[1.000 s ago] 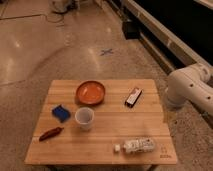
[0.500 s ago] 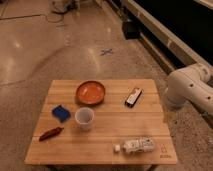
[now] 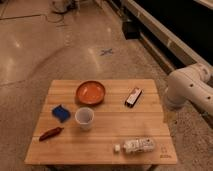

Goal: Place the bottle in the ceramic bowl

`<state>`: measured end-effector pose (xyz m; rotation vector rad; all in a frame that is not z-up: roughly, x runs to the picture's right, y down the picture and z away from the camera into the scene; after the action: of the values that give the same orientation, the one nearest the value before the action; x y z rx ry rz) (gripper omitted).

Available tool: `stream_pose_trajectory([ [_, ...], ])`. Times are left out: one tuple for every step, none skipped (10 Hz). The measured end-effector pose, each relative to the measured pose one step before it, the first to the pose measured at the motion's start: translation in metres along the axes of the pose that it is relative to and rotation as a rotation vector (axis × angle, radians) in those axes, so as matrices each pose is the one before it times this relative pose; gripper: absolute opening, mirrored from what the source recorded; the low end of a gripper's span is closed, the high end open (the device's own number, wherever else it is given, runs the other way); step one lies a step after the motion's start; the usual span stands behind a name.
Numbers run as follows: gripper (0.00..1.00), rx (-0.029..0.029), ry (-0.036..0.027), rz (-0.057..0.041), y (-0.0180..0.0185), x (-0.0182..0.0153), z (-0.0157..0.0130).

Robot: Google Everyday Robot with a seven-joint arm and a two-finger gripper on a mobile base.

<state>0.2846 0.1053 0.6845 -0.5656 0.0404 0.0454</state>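
The bottle (image 3: pixel 136 145) lies on its side near the front right of the wooden table (image 3: pixel 140 122), white cap pointing left. The ceramic bowl (image 3: pixel 90 92) is orange and shallow and sits at the table's back middle with nothing in it. The white arm (image 3: pixel 187 90) hangs beyond the table's right edge, far from the bottle. The gripper itself shows faintly below the arm's rounded link.
A white cup (image 3: pixel 84 118) stands in the table's middle, in front of the bowl. A blue sponge-like object (image 3: pixel 61 112) and a red-brown object (image 3: pixel 50 133) lie at the left. A flat black-and-white box (image 3: pixel 132 96) lies at the back right. A dark wall base runs along the right.
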Motion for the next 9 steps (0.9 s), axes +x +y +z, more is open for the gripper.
stream_pose_trajectory([
  [0.65,-0.00003,-0.00003,-0.00008,0.00000,-0.00003,0.00002],
  [0.65,0.00008,0.00014,-0.00016,-0.00003,0.00001,-0.00002],
  [0.65,-0.00109,0.00230,-0.00238,0.00063,0.00010,0.00078],
  [0.65,-0.00543,0.00072,-0.00497,0.00289,-0.00052,0.00419],
  [0.65,-0.00870,-0.00081,-0.00534,0.00477,-0.00084,0.00623],
  [0.65,-0.01568,-0.00373,-0.00591,0.00855,-0.00110,0.01145],
  [0.65,-0.01541,-0.01050,-0.00479,0.01038,-0.00268,0.01513],
  [0.65,-0.01005,-0.01372,-0.00688,0.00796,-0.00348,0.01283],
  [0.65,-0.01125,-0.01307,-0.00920,0.00763,-0.00354,0.01209],
])
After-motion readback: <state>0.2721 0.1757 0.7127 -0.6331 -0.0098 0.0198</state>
